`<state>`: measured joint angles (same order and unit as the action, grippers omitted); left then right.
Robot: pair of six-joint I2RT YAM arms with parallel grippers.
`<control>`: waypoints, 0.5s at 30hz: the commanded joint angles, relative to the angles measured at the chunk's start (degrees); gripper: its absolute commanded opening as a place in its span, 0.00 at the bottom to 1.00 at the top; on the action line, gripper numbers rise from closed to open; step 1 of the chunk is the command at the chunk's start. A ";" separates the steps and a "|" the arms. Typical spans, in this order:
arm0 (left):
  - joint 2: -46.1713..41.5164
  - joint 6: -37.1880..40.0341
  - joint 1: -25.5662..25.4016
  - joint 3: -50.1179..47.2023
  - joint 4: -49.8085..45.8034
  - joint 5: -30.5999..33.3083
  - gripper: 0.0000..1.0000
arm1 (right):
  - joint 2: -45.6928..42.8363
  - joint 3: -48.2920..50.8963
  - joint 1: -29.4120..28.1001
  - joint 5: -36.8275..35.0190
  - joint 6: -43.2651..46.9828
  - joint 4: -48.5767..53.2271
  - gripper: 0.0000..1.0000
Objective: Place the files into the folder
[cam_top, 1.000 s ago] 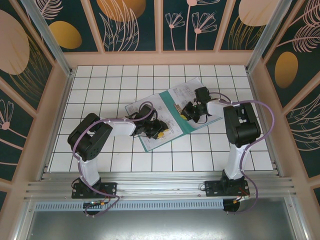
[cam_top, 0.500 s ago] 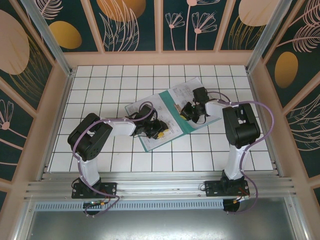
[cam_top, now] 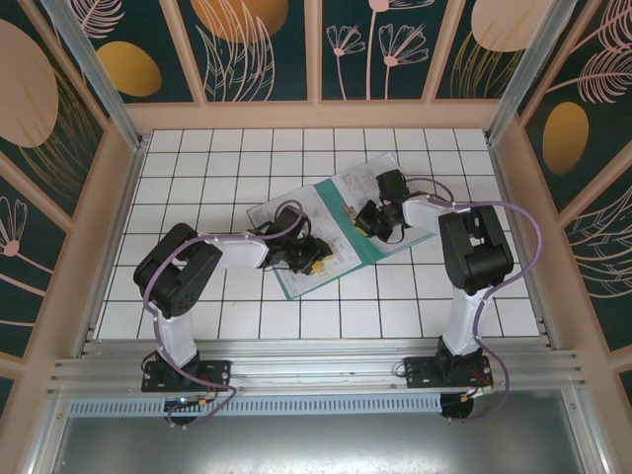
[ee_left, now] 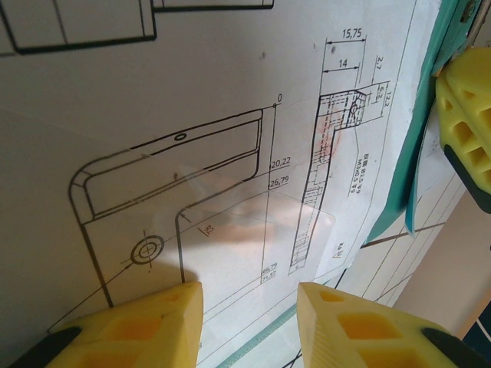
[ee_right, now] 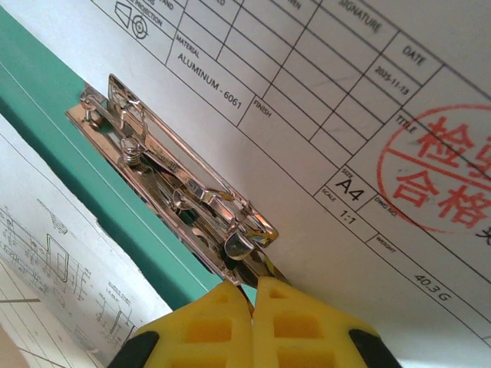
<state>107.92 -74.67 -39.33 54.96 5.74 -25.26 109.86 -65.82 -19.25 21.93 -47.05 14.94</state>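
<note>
Gently raise the clip (ee_right: 176, 195) with your right gripper (ee_right: 253, 295), pressed together on its lever at lower centre, while your spread left gripper (ee_left: 249, 307) pins the sheet (ee_left: 192, 115) onto the green folder (ee_right: 54, 123) crossing the frame's left.

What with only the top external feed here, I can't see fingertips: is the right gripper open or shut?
Observer: Shut. The right wrist view shows the right gripper with its yellow fingers pressed together at the near end of the metal clip on the green folder.
Operator: And the left one?
Observer: The left gripper is open, its fingers apart over a printed sheet.
Operator: What is printed on it?
Observer: A black line drawing of a part, with dimension numbers beside it.
</note>
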 commanded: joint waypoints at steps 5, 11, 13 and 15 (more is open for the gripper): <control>1.94 0.82 -0.25 0.26 -7.32 0.87 0.39 | -1.43 -3.48 -0.94 -2.51 -0.96 8.95 0.33; 1.85 1.19 -0.20 0.39 -7.83 1.08 0.39 | -4.57 -4.67 -0.42 -1.99 -1.45 9.63 0.46; 1.71 1.44 -0.08 0.41 -8.10 1.25 0.39 | -5.81 -4.35 -0.27 -1.89 -1.61 9.66 0.49; 1.36 1.96 0.24 0.41 -8.69 1.57 0.39 | -7.63 -3.08 -0.18 -1.89 -1.80 8.71 0.52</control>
<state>107.96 -73.97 -39.33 55.72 3.75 -25.23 106.10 -68.75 -19.81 20.82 -48.51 22.63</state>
